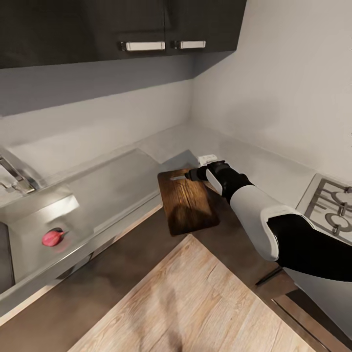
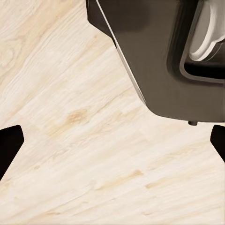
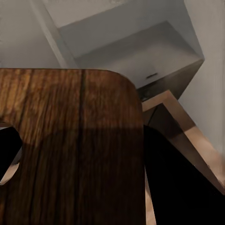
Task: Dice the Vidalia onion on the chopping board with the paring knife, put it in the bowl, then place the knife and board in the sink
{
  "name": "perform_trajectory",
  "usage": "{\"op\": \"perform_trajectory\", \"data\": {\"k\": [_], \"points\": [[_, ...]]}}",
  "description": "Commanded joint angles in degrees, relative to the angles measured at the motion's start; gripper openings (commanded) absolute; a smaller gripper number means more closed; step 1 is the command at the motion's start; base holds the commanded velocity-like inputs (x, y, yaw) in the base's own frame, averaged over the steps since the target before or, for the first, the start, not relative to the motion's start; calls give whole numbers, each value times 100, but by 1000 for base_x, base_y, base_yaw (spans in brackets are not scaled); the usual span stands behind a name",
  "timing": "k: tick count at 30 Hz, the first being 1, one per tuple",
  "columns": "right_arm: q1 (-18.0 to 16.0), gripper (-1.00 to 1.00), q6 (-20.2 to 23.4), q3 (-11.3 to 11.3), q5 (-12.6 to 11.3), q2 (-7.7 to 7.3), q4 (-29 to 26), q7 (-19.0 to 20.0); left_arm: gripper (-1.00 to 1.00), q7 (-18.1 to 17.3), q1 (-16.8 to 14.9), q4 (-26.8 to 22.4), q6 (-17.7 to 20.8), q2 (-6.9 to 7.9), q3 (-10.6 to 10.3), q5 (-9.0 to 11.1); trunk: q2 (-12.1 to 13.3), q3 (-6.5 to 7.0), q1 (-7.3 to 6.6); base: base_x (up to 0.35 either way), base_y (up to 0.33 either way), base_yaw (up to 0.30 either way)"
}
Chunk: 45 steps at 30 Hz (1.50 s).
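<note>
The Vidalia onion, a small pinkish-red ball, lies in the steel sink basin at the left. The dark brown chopping board juts out past the countertop edge over the dark cabinet front. My right gripper is shut on its far short end beside the slot handle. In the right wrist view the board lies close under one dark finger. The bowl is out of view. My left gripper is open over the floor. The paring knife is out of view.
A curved tap stands at the sink's back left, with a flat drainboard between basin and board. Stove grates lie at the right. Dark wall cabinets hang above. Light wooden floor spreads below, with the robot's dark base over it.
</note>
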Motion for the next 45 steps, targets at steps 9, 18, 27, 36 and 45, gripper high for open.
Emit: {"op": "perform_trajectory", "data": {"k": [9,18,27,36,45], "points": [[-4,-100,41,19,4,0,11,37,100,-3,4,23,-7,-4,12,43,-10,66,4,0,0,0],[-4,-100,45,23,-2,0,9,52,100,-3,4,95,-13,-4,12,44,-10,74,4,-53,98,14],[-4,-100,36,19,-5,0,11,49,100,-3,4,96,-13,-4,13,44,-10,74,4,-159,255,248],[-4,-100,33,18,-5,0,12,43,100,-3,4,105,-13,-4,12,44,-10,74,4,-167,256,279],[-4,-100,33,18,-5,0,12,48,100,-3,4,140,-14,-4,12,44,-10,74,4,-171,256,280]]}}
